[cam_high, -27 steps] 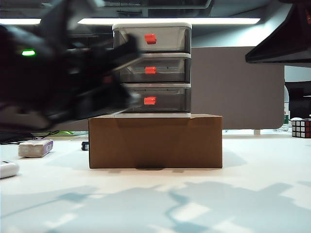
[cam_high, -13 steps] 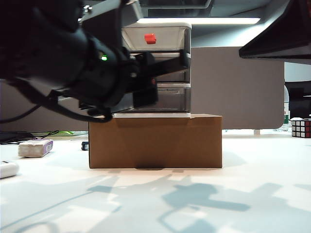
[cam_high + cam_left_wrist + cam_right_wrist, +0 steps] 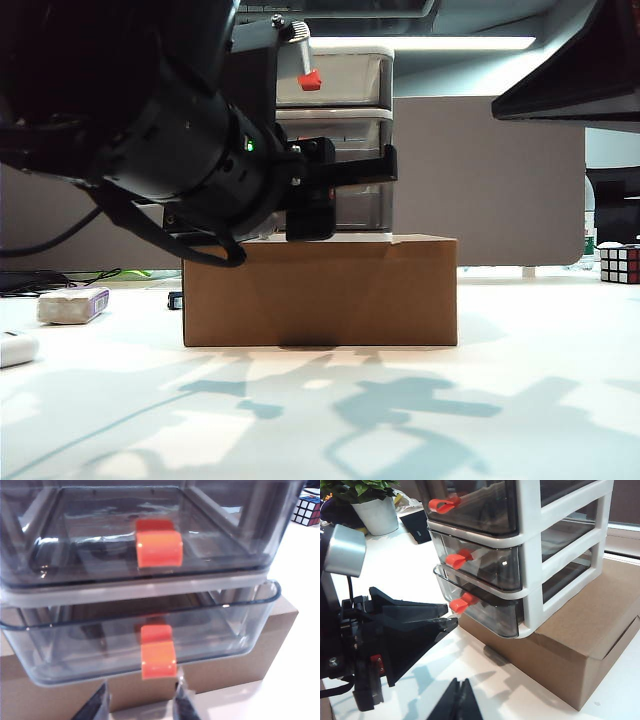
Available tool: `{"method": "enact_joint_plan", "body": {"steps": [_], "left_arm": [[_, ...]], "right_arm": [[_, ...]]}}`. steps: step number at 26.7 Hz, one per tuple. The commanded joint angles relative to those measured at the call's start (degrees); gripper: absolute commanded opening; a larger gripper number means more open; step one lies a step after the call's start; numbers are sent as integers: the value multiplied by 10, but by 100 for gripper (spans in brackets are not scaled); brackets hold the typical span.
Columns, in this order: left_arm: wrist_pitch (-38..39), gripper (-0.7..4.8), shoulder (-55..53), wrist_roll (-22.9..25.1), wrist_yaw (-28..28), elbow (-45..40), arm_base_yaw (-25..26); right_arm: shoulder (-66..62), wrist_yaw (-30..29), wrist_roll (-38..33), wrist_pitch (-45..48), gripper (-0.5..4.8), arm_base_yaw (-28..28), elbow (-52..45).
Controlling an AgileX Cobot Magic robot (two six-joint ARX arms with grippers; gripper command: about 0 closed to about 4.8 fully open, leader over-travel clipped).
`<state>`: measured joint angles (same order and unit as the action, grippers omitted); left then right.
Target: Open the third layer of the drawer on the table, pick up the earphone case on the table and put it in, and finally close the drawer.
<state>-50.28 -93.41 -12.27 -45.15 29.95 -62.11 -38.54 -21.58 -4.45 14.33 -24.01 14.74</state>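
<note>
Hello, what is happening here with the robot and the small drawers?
The left gripper, jaws apart, is right at the red-orange handle of the third layer of the drawer, which stands on a cardboard box. That layer sticks out slightly. The earphone case lies on the table, untouched. The right gripper is shut, off to the side, holding nothing.

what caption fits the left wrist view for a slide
Left claw, jaws parted, just short of the third layer's red-orange handle; that drawer sits slightly pulled out.
</note>
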Motion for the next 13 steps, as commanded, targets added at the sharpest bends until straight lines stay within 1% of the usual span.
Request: {"method": "enact_joint_plan", "body": {"steps": [1, 9, 10, 13], "left_arm": [[-6, 156, 0, -1, 0, 9, 2], [-12, 155, -9, -2, 6, 14, 19], [-13, 155, -9, -2, 19, 14, 19], [-19, 155, -9, -2, 21, 14, 19]], "right_arm": [[1, -2, 2, 14, -5, 0, 2], [1, -2, 2, 14, -5, 0, 2], [1, -2, 2, 14, -5, 0, 2], [1, -2, 2, 14, -5, 0, 2]]}}
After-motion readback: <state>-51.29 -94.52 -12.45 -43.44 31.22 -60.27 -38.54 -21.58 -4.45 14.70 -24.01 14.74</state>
